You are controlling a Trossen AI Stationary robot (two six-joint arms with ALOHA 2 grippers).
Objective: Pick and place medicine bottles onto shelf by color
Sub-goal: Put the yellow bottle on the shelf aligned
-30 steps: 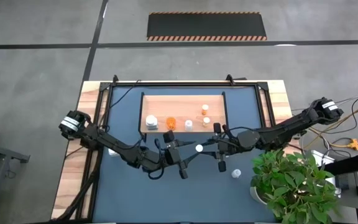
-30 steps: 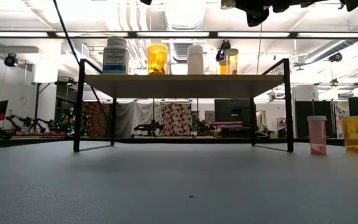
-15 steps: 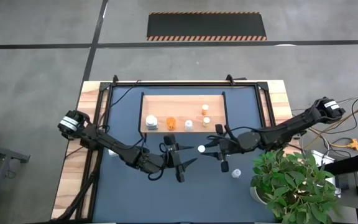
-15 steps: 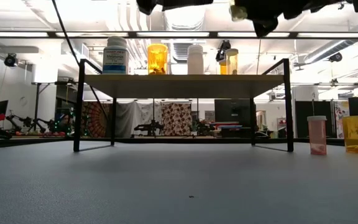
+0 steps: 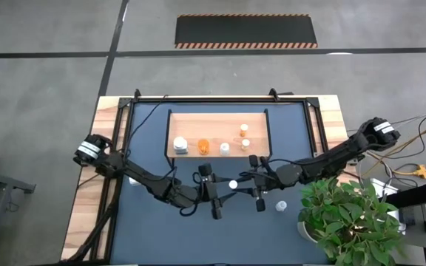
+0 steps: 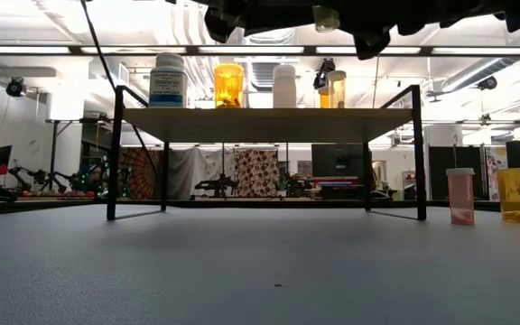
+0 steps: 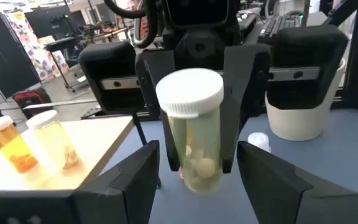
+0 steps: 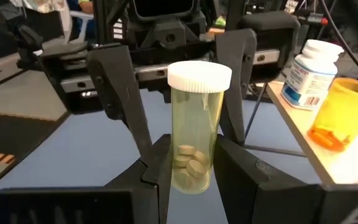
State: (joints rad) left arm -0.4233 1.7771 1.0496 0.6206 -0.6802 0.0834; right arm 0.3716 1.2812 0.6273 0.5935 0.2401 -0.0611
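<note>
Holding a white-capped pale bottle (image 8: 197, 127) upright above the surface, in front of the shelf (image 5: 217, 125), the right gripper (image 5: 256, 182) is clenching its jaws on it; left gripper (image 5: 214, 193) is facing it, jaws released around the bottle.

Bottles (image 6: 228, 85) stand atop the shelf (image 6: 264, 114); dark arms, seemingly, overhead.

Around my table a grey concrete floor (image 5: 43, 66), a black mat with striped edge (image 5: 246, 29), behind me long ceiling lights (image 6: 52, 49), patterned cloths (image 6: 255, 171) hanging, dark monitors (image 6: 332, 162).
</note>
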